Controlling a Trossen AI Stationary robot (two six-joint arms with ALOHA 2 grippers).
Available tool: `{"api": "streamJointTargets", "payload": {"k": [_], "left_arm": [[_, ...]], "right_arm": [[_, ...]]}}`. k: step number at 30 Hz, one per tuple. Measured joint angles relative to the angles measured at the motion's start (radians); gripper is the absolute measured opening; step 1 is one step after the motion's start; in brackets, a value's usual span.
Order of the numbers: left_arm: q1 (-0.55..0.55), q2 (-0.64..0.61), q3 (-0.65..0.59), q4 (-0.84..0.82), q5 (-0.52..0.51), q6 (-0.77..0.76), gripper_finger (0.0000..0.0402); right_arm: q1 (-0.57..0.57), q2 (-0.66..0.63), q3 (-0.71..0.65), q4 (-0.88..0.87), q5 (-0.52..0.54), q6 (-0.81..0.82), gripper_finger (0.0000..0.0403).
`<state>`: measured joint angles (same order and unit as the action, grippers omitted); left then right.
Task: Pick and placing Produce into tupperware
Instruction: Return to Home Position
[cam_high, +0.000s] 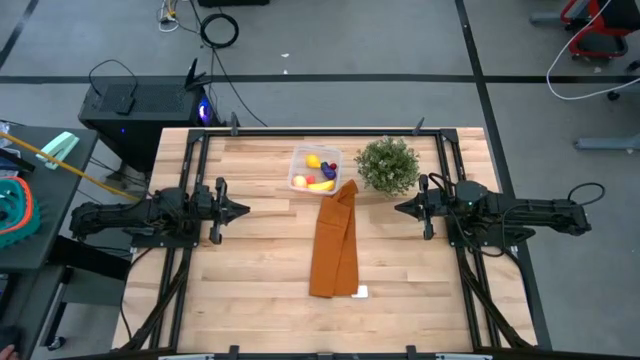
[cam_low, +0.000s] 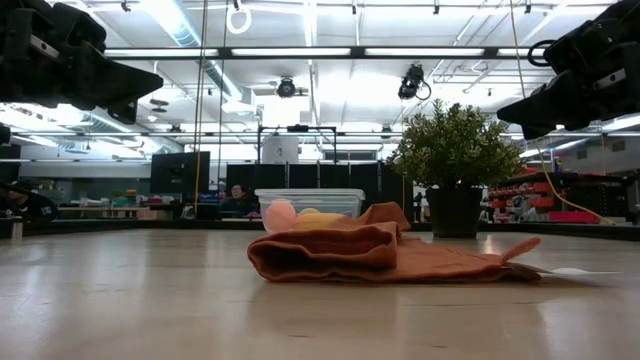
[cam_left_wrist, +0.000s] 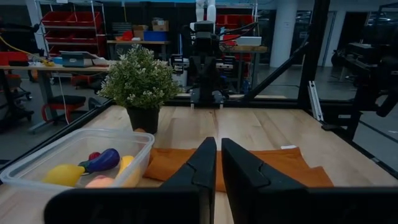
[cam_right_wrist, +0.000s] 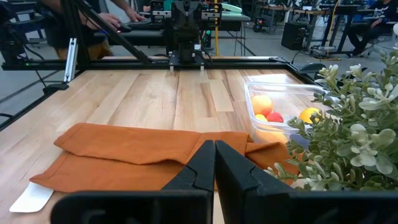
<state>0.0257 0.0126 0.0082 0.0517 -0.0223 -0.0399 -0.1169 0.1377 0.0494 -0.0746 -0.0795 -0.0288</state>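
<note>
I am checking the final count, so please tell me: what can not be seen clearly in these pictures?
- Low view: the cloth hides the tupperware's lower part and most produce.
- Right wrist view: the plant covers part of the tupperware.
- High view: produce too small to count.

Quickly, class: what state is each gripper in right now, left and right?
Left gripper: closed, holding nothing.
Right gripper: closed, holding nothing.

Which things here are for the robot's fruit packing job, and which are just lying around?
For the job: the tupperware, and in it the banana, lemon, purple eggplant and red-orange fruit.
Just lying about: the potted plant, the orange cloth, the white slip at its end.
</note>
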Motion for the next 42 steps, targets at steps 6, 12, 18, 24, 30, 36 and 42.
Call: {"api": "streamJointTargets", "payload": {"k": [6,12,18,24,30,36,42], "left_arm": [[0.000,0.000,0.000,0.000,0.000,0.000,0.0029],[0.000,0.000,0.000,0.000,0.000,0.000,0.0038],[0.000,0.000,0.000,0.000,0.000,0.000,0.0039],[0.000,0.000,0.000,0.000,0.000,0.000,0.0031],[0.000,0.000,0.000,0.000,0.000,0.000,0.0029],[0.000,0.000,0.000,0.000,0.000,0.000,0.0038],[0.000,0.000,0.000,0.000,0.000,0.000,0.0039]], "right_arm": [[0.000,0.000,0.000,0.000,0.000,0.000,0.0016],[0.000,0.000,0.000,0.000,0.000,0.000,0.0016],[0.000,0.000,0.000,0.000,0.000,0.000,0.0016],[0.000,0.000,0.000,0.000,0.000,0.000,0.0016],[0.000,0.000,0.000,0.000,0.000,0.000,0.0016],[0.000,0.000,0.000,0.000,0.000,0.000,0.0016],[0.000,0.000,0.000,0.000,0.000,0.000,0.0016]]}}
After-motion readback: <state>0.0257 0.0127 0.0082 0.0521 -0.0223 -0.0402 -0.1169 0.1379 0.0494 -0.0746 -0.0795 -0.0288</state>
